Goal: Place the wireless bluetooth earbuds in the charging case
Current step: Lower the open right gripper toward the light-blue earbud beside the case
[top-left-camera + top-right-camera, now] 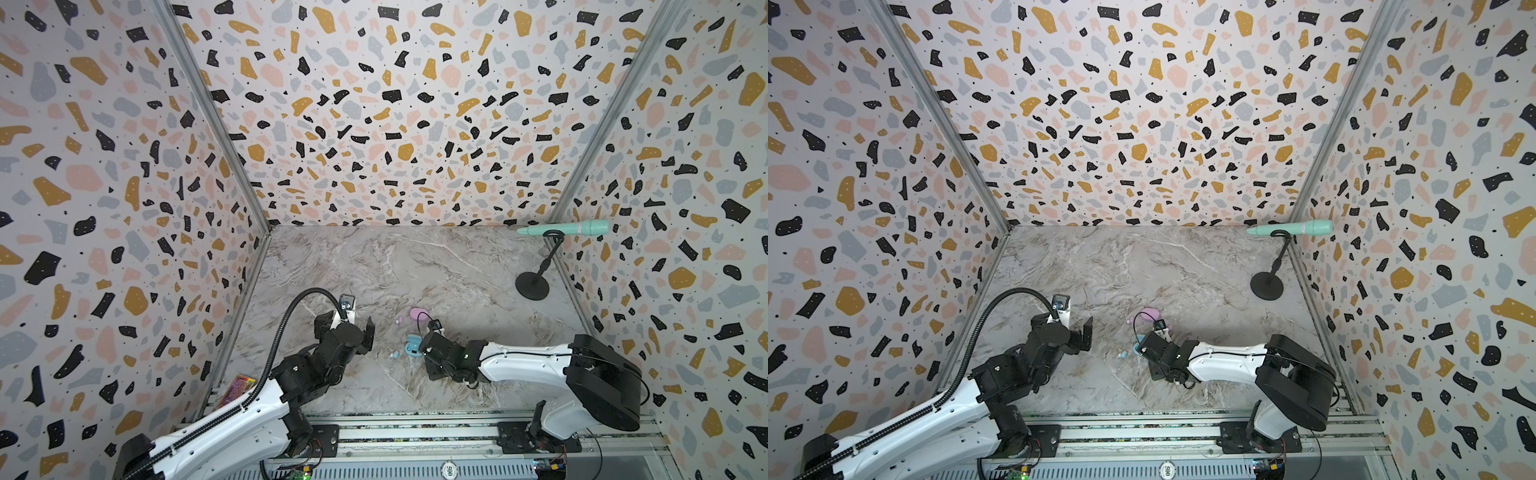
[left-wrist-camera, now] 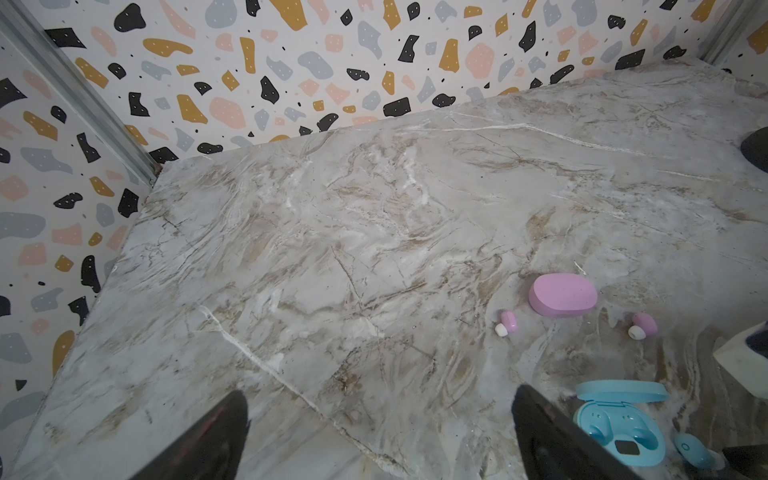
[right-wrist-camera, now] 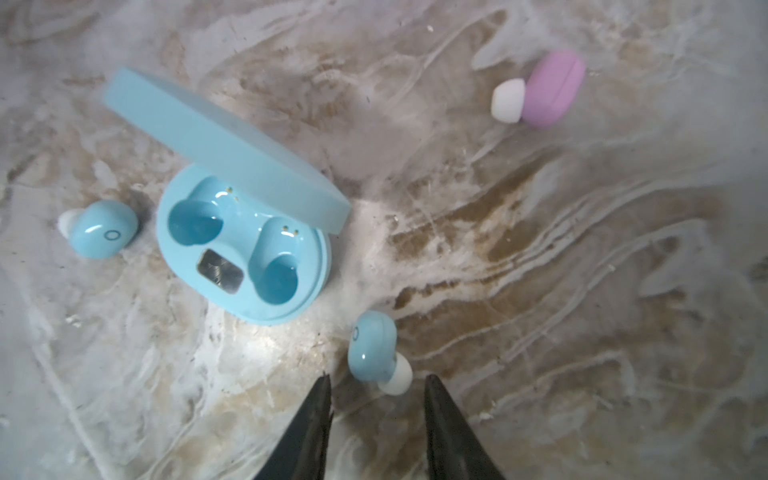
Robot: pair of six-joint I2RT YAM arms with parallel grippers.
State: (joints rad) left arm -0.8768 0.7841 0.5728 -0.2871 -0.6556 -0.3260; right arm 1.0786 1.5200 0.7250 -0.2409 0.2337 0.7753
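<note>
One blue earbud [image 3: 372,347] lies on the table [image 3: 582,291] right at the right gripper [image 3: 379,379]. Its white tip sits between the parted jaws, which grip nothing. Just beyond stands the blue case [image 3: 245,257], lid up and both sockets empty. The other blue earbud [image 3: 102,228] lies past the case, on its far side. The left gripper [image 2: 378,390] hovers spread wide and empty. Ahead of it, toward the right arm, rest the shut pink case [image 2: 563,295], one pink earbud [image 2: 508,322] and a second pink earbud [image 2: 643,325] near it.
</note>
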